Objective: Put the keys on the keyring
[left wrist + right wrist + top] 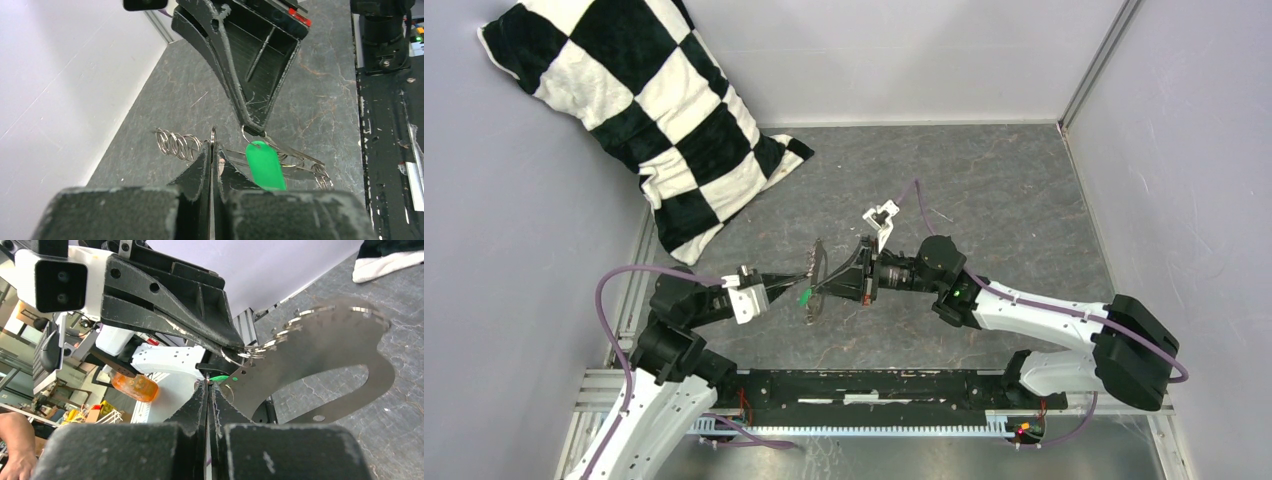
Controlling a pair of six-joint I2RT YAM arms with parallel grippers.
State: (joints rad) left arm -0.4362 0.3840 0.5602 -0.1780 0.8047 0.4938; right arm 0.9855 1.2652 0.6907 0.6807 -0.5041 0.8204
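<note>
The keyring (816, 262), a large flat silvery loop, hangs on edge above the table between my two arms. In the right wrist view the keyring (325, 355) shows small rings strung along its upper rim. My left gripper (795, 283) is shut on that rim; its tips (213, 145) pinch a thin ring. The key with the bright green tag (265, 165) hangs just right of those tips by a small wire ring. My right gripper (836, 284) is shut on the key's ring, its tips (208, 386) touching the green tag (219, 377) beside the loop's lower edge.
A black-and-white checkered pillow (654, 110) leans in the back left corner. Grey walls close in the table on three sides. The black mounting rail (874, 385) runs along the near edge between the arm bases.
</note>
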